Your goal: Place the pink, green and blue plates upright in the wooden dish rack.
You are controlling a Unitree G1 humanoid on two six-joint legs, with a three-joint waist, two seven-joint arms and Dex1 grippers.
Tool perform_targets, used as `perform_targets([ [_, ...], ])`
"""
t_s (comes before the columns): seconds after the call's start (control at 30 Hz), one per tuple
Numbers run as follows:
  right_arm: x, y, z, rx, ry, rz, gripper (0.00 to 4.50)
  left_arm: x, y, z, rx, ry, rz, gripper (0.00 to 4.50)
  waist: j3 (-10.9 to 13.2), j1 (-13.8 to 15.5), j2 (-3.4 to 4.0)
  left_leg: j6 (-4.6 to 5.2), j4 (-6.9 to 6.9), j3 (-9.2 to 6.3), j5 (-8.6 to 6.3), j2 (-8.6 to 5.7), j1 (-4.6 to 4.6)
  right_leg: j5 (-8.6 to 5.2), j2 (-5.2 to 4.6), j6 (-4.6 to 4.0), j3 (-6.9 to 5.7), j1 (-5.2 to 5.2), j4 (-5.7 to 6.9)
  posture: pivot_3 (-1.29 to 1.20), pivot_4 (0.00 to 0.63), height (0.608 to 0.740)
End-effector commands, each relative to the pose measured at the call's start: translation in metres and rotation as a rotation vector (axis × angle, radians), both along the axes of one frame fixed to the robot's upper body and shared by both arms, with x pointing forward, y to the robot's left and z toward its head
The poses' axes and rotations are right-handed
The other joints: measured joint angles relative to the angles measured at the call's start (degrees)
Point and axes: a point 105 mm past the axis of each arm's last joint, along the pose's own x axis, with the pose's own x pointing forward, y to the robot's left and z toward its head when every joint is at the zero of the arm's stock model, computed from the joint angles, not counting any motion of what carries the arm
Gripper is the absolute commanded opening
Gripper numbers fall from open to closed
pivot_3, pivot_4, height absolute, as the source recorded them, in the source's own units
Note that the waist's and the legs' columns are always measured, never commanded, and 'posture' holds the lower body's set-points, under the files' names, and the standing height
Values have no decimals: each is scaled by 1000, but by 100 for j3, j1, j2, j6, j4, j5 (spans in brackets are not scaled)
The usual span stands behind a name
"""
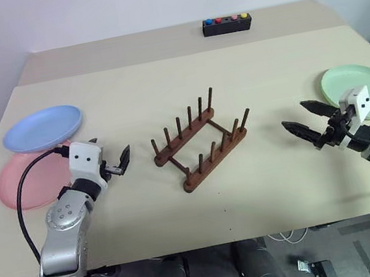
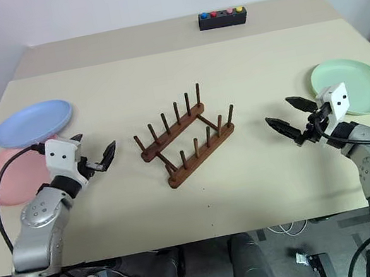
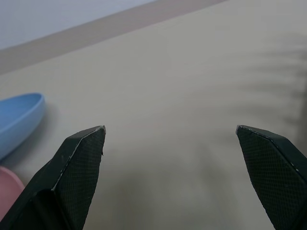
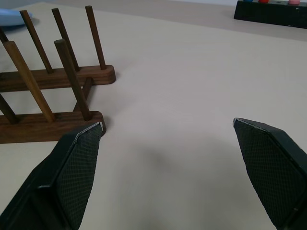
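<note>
While no writing reads anywhere, beige table [image 1: 253,198] carries empty wooden dish rack [image 1: 200,141]; white wall behind. Left gripper [image 1: 111,156], right gripper [image 1: 309,120] spread wide, grasping nothing.

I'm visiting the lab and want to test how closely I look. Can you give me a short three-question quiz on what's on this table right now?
1. True or false: the wooden dish rack already holds a plate.
2. Which plate lies partly on top of another? A) green plate B) blue plate C) pink plate
3. Fill in: the left gripper and right gripper both have their fingers ____ and hold nothing.

Key:
1. False; its pegs stand bare, in the middle of the table.
2. B; the blue plate overlaps the pink one on the robot's left, while the green one lies alone on its right.
3. Open.
</note>
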Motion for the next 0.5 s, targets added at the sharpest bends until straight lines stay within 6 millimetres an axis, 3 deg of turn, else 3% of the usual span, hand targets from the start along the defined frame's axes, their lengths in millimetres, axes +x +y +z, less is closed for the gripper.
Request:
perform_targets([
  [0.03, 2, -6, 17, -16, -56, -8, 4460, 0, -4, 12, 9, -55, -11, 4500, 0, -1, 0, 0, 0, 0, 0, 0, 0, 0, 0, 0, 0, 0, 0, 0, 150, 740],
  [0.5, -2, 10, 9, -4, -58, 17, 4460, -6, 7, 11, 32, -39, -15, 4500, 0, 1, 0, 0, 0, 0, 0, 0, 0, 0, 0, 0, 0, 0, 0, 0, 150, 740],
])
